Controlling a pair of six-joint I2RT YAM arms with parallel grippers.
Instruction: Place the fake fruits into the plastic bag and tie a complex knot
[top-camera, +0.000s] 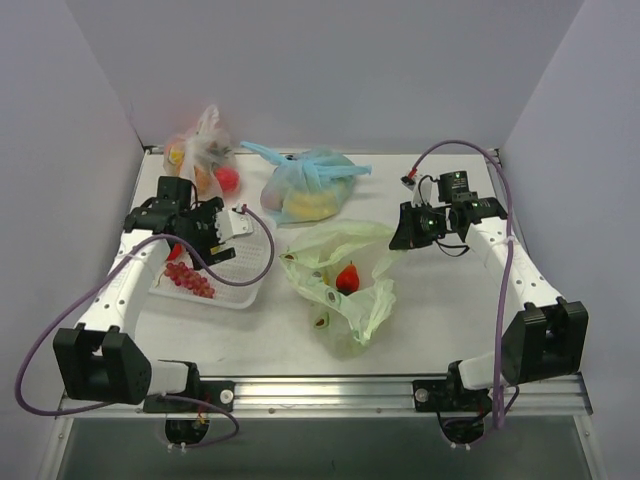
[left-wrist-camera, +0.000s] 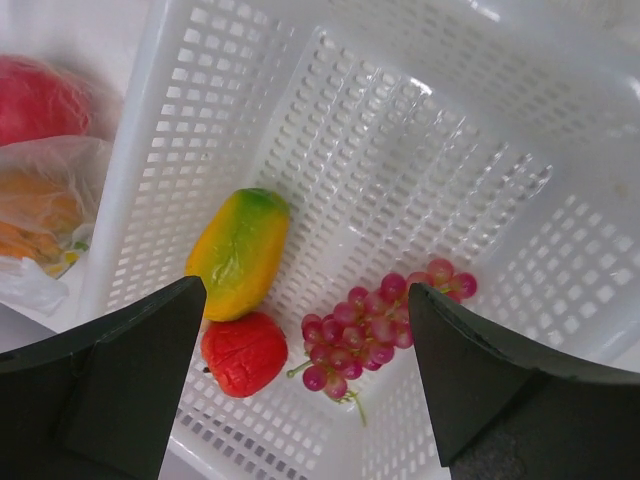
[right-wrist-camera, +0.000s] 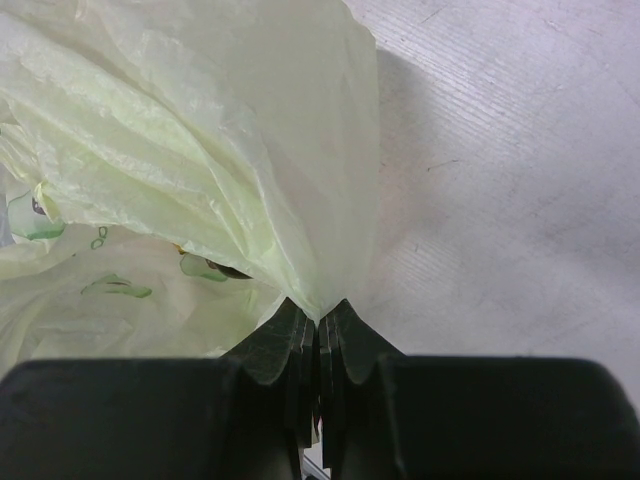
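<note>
Left gripper (left-wrist-camera: 305, 295) spread wide over basket (left-wrist-camera: 420, 150); right gripper (right-wrist-camera: 320, 318) pinches plastic bag (right-wrist-camera: 200, 150)

White bench (top-camera: 450, 310), walled on three sides.
I see plain pale-grey panels (top-camera: 330, 70) along its back, left and right edges, a metal rail (top-camera: 330, 392) at the near edge, soft even light.
</note>
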